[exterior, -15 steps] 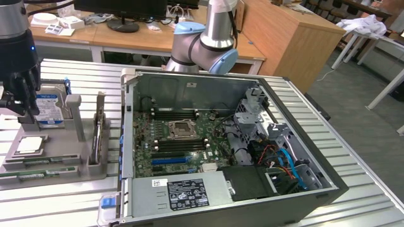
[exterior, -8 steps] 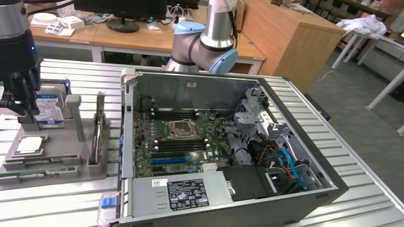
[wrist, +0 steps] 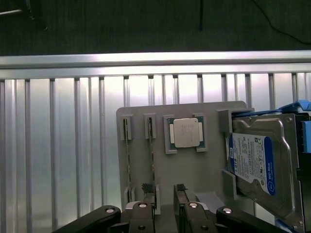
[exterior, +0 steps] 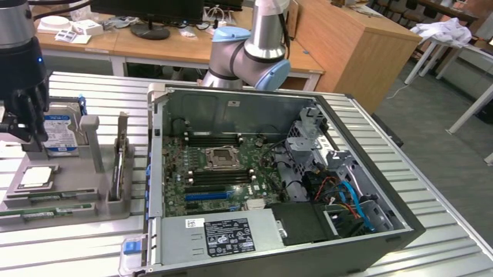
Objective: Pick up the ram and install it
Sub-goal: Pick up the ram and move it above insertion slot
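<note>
While the gripper [wrist: 164, 190] hangs wide and empty over the gray holder [wrist: 194, 170] on the counter [wrist: 63, 145], we see the ram [wrist: 151, 150] edge-up in its slot, near one fingertip. Processor [wrist: 186, 133] and hard drive [wrist: 257, 165] sit alongside in the holder.

Quick pass: the arm [exterior: 254, 52] stands at the far side in the exterior view, grey elbow joint with light-blue caps bent over, its upper link running up out of shot. The silver wrist [exterior: 14, 26] and the black gripper [exterior: 27, 130] hang at the exterior view's left edge, pointing straight down, with a small blue light lit on the housing. From the wrist view the jaws are parted, the two ribbed fingertips [wrist: 147, 188] stand apart with a clear gap and nothing clamped, and the black linkage bars splay out on either side.
</note>
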You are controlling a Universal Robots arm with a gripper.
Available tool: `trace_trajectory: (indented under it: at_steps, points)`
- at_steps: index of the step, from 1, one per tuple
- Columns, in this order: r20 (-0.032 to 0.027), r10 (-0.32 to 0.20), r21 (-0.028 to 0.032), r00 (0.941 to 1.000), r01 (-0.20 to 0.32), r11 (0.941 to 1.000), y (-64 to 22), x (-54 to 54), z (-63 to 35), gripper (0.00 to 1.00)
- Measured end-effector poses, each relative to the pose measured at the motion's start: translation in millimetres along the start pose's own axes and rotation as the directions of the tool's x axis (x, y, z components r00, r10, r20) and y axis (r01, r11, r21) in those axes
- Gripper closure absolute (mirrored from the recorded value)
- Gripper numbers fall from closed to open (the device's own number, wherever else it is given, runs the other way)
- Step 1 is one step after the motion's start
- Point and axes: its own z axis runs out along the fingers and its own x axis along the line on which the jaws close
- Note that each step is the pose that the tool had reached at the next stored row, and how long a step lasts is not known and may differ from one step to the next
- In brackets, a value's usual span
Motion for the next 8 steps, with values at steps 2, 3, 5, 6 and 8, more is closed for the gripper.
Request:
trace_trajectory:
  at_steps: [2,3,5,6,8]
  points:
    - [0.0001,0.0,0.0,1.0,0.0,1.0,0.0,1.3,0.0,0.7]
    - [0.0001,0.0,0.0,1.0,0.0,1.0,-0.1,2.1,0.0,0.7]
    - [0.0,0.0,0.0,1.0,0.0,1.0,-0.2,3.9,-0.1,0.7]
    - [0.0001,0.0,0.0,1.0,0.0,1.0,-0.2,4.9,-0.1,0.7]
    - [0.0,0.0,0.0,1.0,0.0,1.0,-0.3,6.9,-0.1,0.7]
